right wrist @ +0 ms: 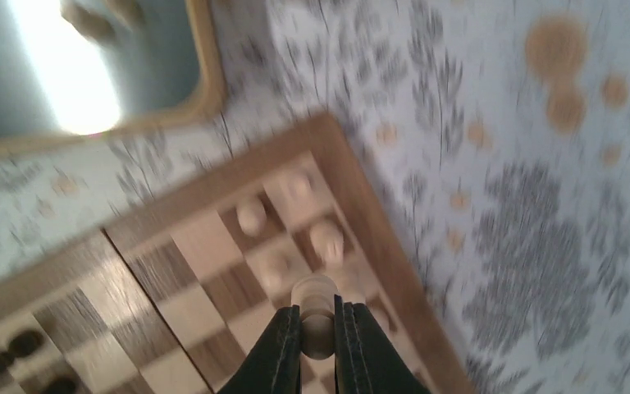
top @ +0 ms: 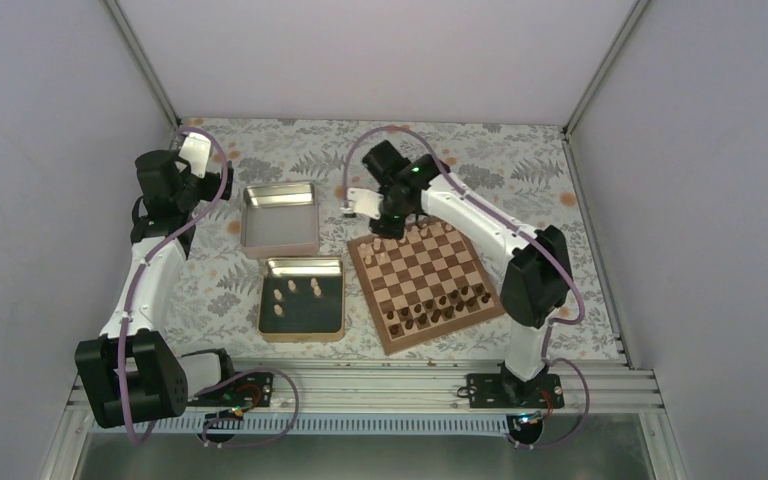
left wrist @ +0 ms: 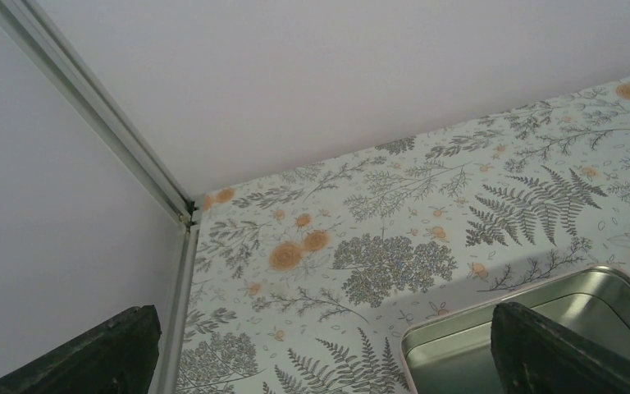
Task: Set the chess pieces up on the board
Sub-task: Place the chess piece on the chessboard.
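Note:
The chessboard [top: 430,283] lies tilted on the table, with dark chessmen along its near edge and a few pale chess pieces [top: 381,252] at its far left corner. My right gripper [right wrist: 317,328] is shut on a pale chess piece [right wrist: 315,304] and holds it above the board's far corner [right wrist: 328,135], where several pale pieces [right wrist: 251,215] stand. More pale pieces [top: 300,291] lie in the near tin [top: 303,330]. My left gripper [left wrist: 320,361] is open and empty, up at the far left near the back tin [left wrist: 459,345].
An empty square metal tin [top: 280,242] sits behind the tin holding pieces. The table has a fern-patterned cloth [top: 520,170]. Walls close in on the left, back and right. A metal rail [top: 360,385] runs along the near edge.

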Motion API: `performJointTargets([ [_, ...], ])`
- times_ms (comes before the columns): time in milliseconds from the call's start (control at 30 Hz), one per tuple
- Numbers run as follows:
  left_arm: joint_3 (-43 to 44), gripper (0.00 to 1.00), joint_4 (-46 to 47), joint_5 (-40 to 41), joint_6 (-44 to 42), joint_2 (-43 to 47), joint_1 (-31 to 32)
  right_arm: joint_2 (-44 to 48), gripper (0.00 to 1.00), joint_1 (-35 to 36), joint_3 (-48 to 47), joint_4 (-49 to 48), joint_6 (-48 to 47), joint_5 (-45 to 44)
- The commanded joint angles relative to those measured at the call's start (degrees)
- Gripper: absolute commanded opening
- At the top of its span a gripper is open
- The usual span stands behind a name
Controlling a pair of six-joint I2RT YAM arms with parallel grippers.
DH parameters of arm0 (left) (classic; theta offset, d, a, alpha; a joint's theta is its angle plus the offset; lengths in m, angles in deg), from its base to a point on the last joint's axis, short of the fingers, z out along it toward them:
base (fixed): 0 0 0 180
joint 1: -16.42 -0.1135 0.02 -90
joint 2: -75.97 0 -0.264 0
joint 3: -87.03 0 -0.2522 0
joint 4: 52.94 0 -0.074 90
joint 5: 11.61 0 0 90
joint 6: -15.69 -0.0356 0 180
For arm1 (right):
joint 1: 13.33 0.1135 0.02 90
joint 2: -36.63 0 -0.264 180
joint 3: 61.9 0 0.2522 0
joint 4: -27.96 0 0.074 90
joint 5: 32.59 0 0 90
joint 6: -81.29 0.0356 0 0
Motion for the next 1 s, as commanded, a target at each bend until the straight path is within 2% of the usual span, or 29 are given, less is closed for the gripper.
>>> performJointTargets([
  [0, 0.2, 1.00, 0.9, -0.5, -0.3, 0.4, -0.4, 2.5, 0.04, -4.4, 7.3, -0.7, 0.1, 0.3],
  [300, 0.2, 1.00, 0.8, -0.3, -0.2, 0.4, -0.4, 1.5, 0.04, -9.3, 13.0, -3.1, -1.3, 1.6],
  [967, 0.0, 1.00, 1.0, -0.3, -0.4, 0.0, -0.4, -5.5, 0.05, -9.8, 8.5, -1.9, -1.8, 3.4],
])
